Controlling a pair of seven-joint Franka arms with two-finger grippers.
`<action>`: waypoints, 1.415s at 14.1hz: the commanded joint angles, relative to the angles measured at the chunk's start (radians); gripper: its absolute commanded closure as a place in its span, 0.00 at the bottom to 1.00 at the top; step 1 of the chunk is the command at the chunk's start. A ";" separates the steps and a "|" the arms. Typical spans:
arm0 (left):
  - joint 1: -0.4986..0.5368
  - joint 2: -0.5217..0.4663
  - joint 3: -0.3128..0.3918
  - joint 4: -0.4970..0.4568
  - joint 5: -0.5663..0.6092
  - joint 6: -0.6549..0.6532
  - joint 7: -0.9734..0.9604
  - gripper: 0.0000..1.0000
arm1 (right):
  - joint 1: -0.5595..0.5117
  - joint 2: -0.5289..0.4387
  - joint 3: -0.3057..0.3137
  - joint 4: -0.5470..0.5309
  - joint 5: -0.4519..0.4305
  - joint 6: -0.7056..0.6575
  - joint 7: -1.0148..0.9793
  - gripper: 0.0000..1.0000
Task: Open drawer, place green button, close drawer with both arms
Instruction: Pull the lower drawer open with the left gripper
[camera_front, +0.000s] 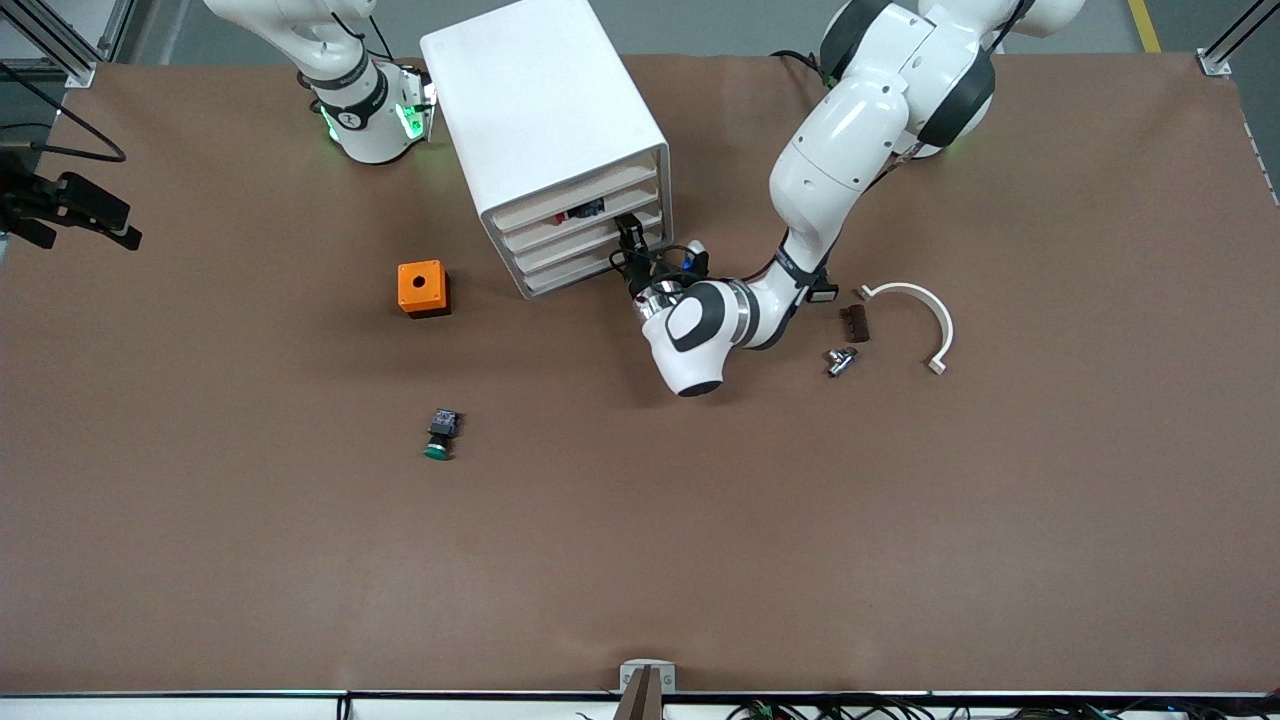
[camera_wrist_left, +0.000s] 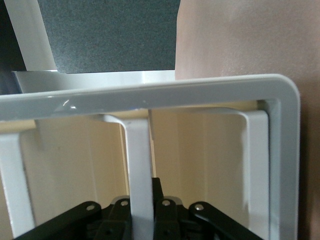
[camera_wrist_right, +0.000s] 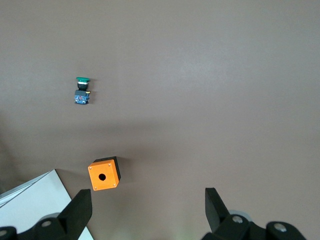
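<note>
Left gripper (camera_front: 632, 243) clamped on the drawer (camera_front: 590, 248) front
Pull runs toward me; right gripper (camera_wrist_right: 148, 206) waits wide open, empty, orange box nearer it than the button.

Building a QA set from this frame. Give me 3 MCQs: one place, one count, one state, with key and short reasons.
1. The button lies: A in a drawer; B on the table, nearer the front camera than the orange box; C on the cabinet.
2. Cabinet drawer fronts: A two; B four; C six.
3. The left gripper is: A shut on a drawer front; B open over the button; C holding the orange box.

Answers: B, it lies lower in the front view; B, four stacked fronts; A, fingers clamp the white front.
</note>
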 joint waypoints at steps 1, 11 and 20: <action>0.024 0.010 0.008 0.021 -0.021 -0.015 0.006 0.95 | 0.007 0.011 -0.006 0.021 -0.004 -0.007 -0.004 0.00; 0.188 0.013 0.009 0.027 -0.019 0.018 0.011 0.92 | 0.007 0.012 -0.006 0.022 -0.004 -0.004 -0.004 0.00; 0.220 0.007 0.008 0.035 -0.021 0.077 0.136 0.17 | 0.009 0.020 -0.006 0.028 -0.005 -0.005 -0.004 0.00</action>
